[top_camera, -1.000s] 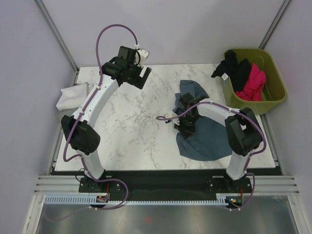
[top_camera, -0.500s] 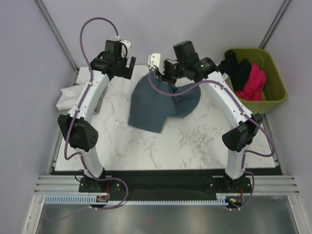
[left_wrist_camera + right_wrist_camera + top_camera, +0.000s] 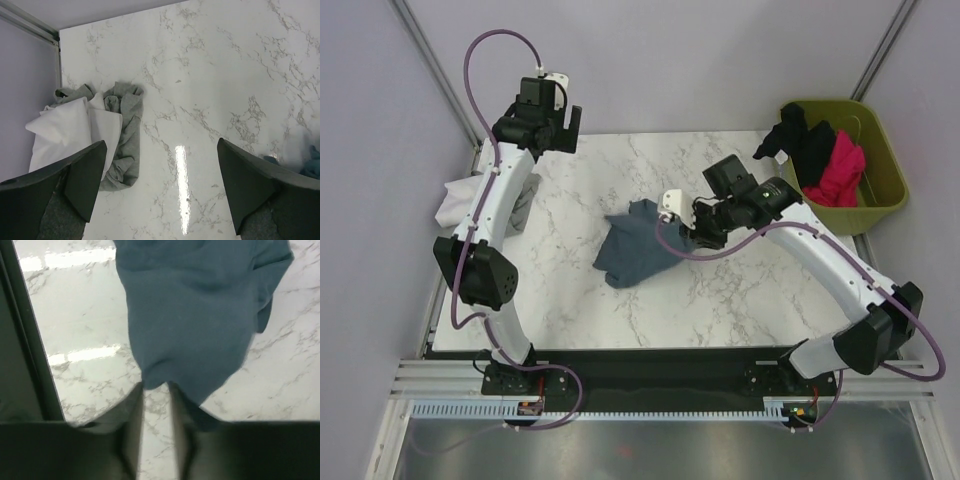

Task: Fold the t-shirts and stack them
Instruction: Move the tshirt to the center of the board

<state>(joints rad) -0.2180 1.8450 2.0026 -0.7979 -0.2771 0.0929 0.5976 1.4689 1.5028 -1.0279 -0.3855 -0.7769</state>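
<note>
A slate blue-grey t-shirt [image 3: 632,245] lies crumpled on the middle of the marble table [image 3: 570,300]. My right gripper [image 3: 692,232] is at its right edge. In the right wrist view its fingers [image 3: 132,410] are blurred and parted, marble shows between them, and the shirt's [image 3: 195,305] hem sits at the tips of my right gripper [image 3: 156,390]. My left gripper [image 3: 563,128] hovers wide open over the far left corner, nothing in it [image 3: 160,190]. A white t-shirt [image 3: 65,130] and a grey one [image 3: 127,125] lie bunched at the left edge.
An olive-green bin [image 3: 885,195] stands off the far right corner, holding a black shirt [image 3: 805,140] and a magenta-pink one [image 3: 840,170]. The white shirt [image 3: 460,200] hangs over the table's left edge. Purple-grey walls close in at the left and back.
My right arm has swung the blue-grey shirt from the far middle down onto the table's centre, and its jaws have parted. My left arm has drawn back toward the far left corner.
</note>
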